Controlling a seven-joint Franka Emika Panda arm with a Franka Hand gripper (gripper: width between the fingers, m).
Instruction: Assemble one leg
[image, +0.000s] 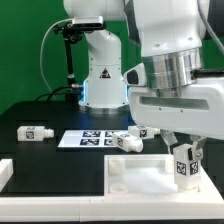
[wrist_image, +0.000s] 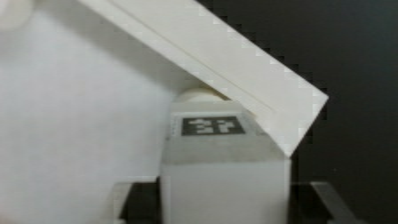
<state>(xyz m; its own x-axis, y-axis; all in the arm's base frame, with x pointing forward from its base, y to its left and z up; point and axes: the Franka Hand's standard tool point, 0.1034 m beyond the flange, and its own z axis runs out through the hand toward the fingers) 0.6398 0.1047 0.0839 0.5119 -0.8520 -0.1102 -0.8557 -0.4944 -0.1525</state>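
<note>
the gripper hangs at 4 o'clock in the exterior view, its fingers closed on 1 leg, held upright with a tag facing out. the leg sits just over the near corner of the panel. in the wrist view the leg stands between the fingers, its lower end by the panel's rim. 3 more legs: 1 at 9 o'clock, 2 at centre beside the marker board.
</note>
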